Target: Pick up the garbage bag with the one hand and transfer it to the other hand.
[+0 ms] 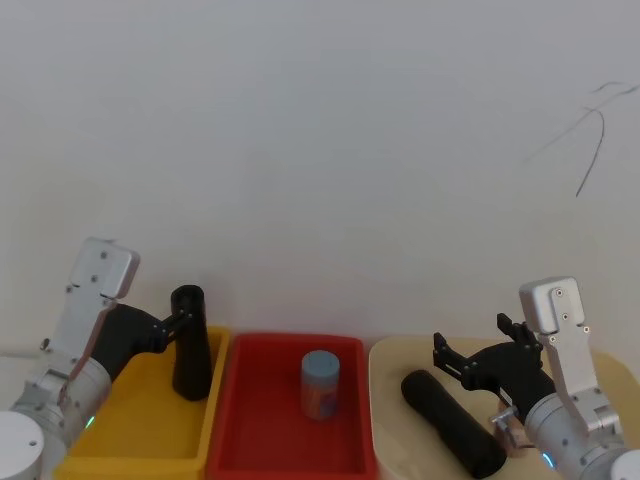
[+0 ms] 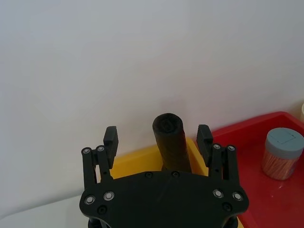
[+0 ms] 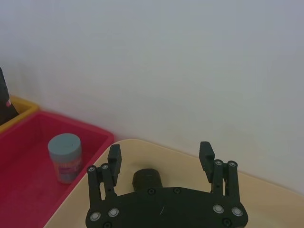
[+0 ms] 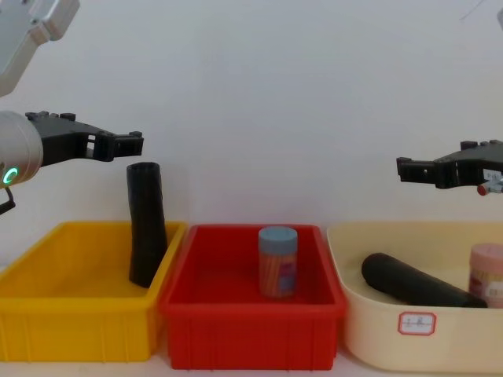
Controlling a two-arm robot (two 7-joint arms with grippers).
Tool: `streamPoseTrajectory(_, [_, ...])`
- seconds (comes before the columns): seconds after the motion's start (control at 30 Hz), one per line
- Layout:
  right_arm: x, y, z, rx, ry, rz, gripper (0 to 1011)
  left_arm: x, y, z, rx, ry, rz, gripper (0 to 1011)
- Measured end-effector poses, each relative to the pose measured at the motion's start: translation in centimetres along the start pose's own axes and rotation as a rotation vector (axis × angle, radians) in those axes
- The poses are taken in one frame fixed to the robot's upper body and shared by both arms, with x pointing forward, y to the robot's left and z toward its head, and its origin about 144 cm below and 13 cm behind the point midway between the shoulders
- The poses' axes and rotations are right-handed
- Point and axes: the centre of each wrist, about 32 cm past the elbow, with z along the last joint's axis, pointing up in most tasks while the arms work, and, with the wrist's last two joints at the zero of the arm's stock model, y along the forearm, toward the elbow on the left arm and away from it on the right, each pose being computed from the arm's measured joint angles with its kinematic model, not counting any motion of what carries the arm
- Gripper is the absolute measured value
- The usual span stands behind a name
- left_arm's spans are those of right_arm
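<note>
The garbage bag (image 1: 452, 423), a thick matte black roll with a rounded end, lies on its side in the beige bin (image 1: 388, 395) on the right. It also shows in the chest view (image 4: 416, 284) and the right wrist view (image 3: 148, 179). My right gripper (image 1: 472, 345) (image 3: 160, 152) (image 4: 405, 169) hovers open above the roll, clear of it. My left gripper (image 1: 183, 322) (image 2: 157, 135) (image 4: 134, 144) is open above the yellow bin (image 4: 78, 314), just in front of the top of a slimmer black tube (image 1: 190, 355) (image 4: 147, 224) that leans upright there.
A red bin (image 4: 251, 322) sits between the yellow and beige ones and holds a blue-lidded jar (image 4: 278, 261) (image 1: 320, 385). A pink-lidded jar (image 4: 487, 275) stands near the middle of the beige bin. A plain white wall is close behind the bins.
</note>
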Motion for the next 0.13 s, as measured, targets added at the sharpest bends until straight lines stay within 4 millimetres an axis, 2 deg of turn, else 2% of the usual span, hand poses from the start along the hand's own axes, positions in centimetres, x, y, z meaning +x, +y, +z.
streamPoseTrajectory(0.13, [-0.03,0.0,-0.01,0.001,0.0,0.001,1000,0.0,0.0,0.0,0.0,0.0,0.0,1002])
